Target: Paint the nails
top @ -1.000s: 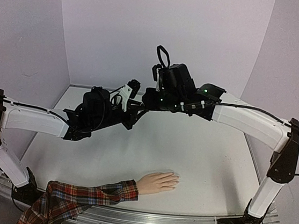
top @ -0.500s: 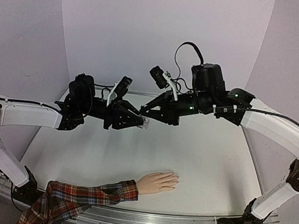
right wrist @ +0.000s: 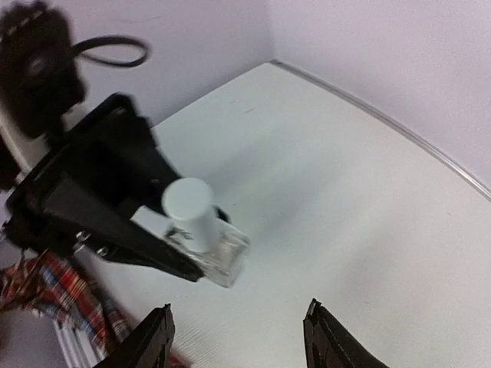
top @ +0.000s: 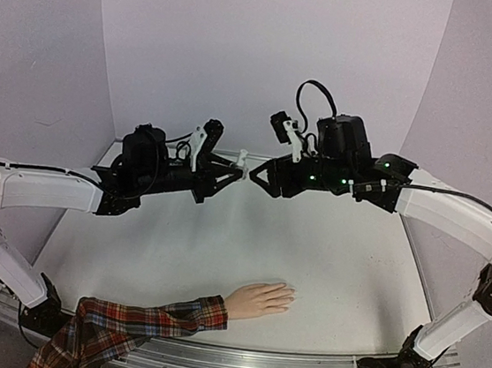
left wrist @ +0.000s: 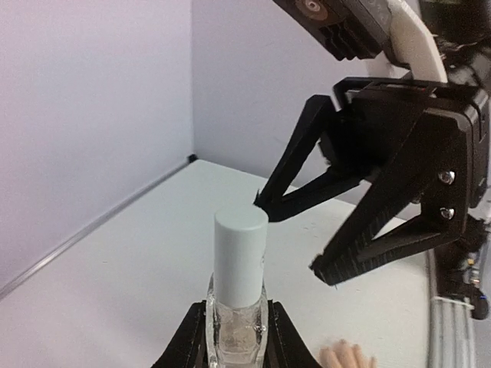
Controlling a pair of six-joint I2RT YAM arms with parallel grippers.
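A small clear bottle [left wrist: 238, 326] with a white cap [left wrist: 240, 257] stands upright in my left gripper [left wrist: 236, 341], which is shut on its glass body. My right gripper [right wrist: 238, 309] is open and faces the bottle [right wrist: 219, 249] side-on, a short way off and not touching it. In the top view both grippers meet in mid-air over the far table, left gripper [top: 235, 167] and right gripper [top: 259, 173]. The mannequin hand [top: 260, 298] lies palm down near the front edge. Its nails are too small to make out at the fingertips [top: 288, 295].
The red plaid sleeve [top: 128, 323] runs from the hand to the front left corner. The white table [top: 343, 266] is walled by pale lilac panels at the back and both sides. A metal rail [top: 252, 362] lines the front edge.
My right gripper has gone from shut to open. My left gripper has lifted the bottle up and turned its cap upward. The mannequin hand has not moved.
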